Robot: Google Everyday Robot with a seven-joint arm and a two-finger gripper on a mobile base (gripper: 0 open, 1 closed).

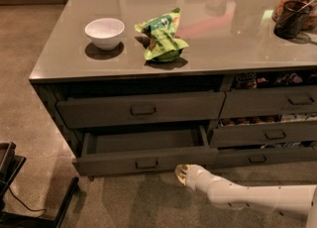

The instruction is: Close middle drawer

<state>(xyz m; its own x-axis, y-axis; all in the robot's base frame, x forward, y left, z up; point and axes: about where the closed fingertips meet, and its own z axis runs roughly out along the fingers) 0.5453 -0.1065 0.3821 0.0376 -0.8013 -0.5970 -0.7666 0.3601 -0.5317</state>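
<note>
The middle drawer [114,161] is the wide dark one in the left column of the cabinet. It stands pulled out, its inside showing bare, with a small rectangular handle [147,163] at its centre. My gripper [182,174] is at the end of the white arm that comes in from the lower right. It sits low, just in front of the right end of the drawer's front, at or very near it.
The wide drawer above [142,109] is slightly ajar. Narrower drawers on the right [270,134] stand partly open with snacks inside. On the countertop [59,63] are a white bowl [104,32], a green chip bag [162,36] and a jar [296,4]. A black stand [10,172] is at the lower left.
</note>
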